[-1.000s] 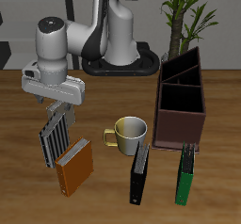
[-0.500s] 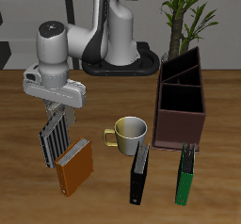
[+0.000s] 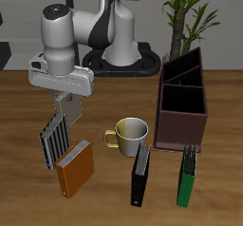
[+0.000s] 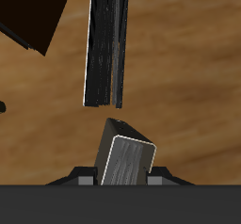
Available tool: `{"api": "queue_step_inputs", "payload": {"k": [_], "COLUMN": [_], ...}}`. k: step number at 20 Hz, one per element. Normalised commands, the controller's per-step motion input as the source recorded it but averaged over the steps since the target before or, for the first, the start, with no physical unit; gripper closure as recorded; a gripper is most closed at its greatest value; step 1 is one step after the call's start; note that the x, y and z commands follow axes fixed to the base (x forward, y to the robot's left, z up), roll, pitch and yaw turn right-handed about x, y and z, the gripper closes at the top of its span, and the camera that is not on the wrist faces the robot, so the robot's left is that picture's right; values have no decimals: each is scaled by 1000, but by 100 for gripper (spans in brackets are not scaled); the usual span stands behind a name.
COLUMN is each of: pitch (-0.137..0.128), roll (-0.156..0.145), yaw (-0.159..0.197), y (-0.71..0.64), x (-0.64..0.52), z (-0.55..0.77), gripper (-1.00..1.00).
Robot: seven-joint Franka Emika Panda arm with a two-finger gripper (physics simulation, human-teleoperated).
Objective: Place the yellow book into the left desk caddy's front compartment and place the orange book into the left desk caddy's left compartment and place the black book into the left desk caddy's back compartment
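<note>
Clearly the yellow book (image 3: 69,114) is small, thin and stiff, so I judge it light and easy to carry. However, its cover looks smooth, and it could turn or slip between the pads. The gripper (image 3: 66,98) is pinching it at the upper end, and the book hangs below the fingers, above the table, in the middle height of the frame. The wrist view shows the same: the book (image 4: 126,159) sits between the two fingers, with its top edge facing the camera. A hold near one end lets the free end swing, so I think a slow move is safer.

Directly under it, the black-and-white striped book (image 3: 54,138) lies on the table, and the orange book (image 3: 74,169) is just beside that one, nearer the lower edge of the frame. The orange book is thick and probably heavier; a hold across its spine or page edge would suit.

Toward the centre of the frame stands the mug (image 3: 128,133), between the held book and the left desk caddy (image 3: 182,125). It seems to be the main obstacle, so the path should pass above it. Below the mug lies the black book (image 3: 140,174), slim and long, and the green book (image 3: 188,178) is near it, in front of the caddy. The front compartment (image 3: 183,101) is open at the top.
</note>
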Motion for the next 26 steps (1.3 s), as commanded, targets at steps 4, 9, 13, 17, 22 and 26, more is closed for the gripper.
{"api": "queue_step_inputs", "payload": {"k": [4, 9, 13, 17, 22, 26], "pitch": [69, 45, -8, 37, 40, 50], "roll": [5, -10, 9, 0, -12, -16], "yaw": [45, 76, 50, 14, -21, -29], "y": [409, 419, 407, 447, 215, 451], "x": [-124, -183, -198, -94, 61, -22], "z": [425, 462, 387, 358, 130, -10], "gripper": [100, 100, 100, 100, 100, 100]}}
